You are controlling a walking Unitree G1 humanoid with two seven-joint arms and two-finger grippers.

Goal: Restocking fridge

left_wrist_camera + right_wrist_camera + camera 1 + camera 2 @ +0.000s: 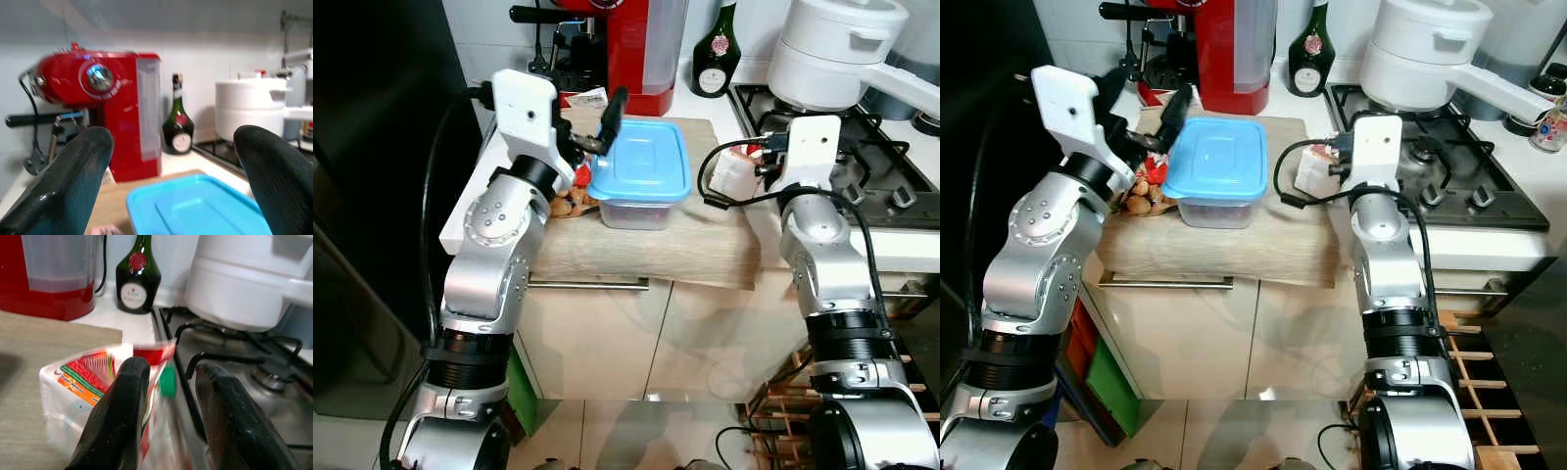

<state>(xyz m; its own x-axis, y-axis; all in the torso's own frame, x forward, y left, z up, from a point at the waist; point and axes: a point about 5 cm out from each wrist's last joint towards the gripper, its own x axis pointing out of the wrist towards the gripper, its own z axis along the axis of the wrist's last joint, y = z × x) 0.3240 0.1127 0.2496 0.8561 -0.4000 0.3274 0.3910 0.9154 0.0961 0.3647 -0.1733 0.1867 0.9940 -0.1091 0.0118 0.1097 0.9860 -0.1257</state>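
Observation:
A clear box with a blue lid (641, 166) stands on a wooden board (646, 245) on the counter. My left gripper (597, 132) hovers open just above the box's left edge; in the left wrist view its fingers (78, 166) stand wide apart over the blue lid (195, 205). A small white carton (732, 174) with red and green print sits at the board's right end. My right gripper (168, 377) is at the carton (83, 382), fingers a little apart. The carton's top ridge and green cap (167, 382) lie between them, with a gap beside one finger.
At the back stand a red coffee machine (636, 39) and a dark bottle (715, 49). A white pot (832, 49) sits on the gas hob (881, 166) to the right. Nuts (570, 204) lie left of the box. A dark fridge (372, 147) fills the left.

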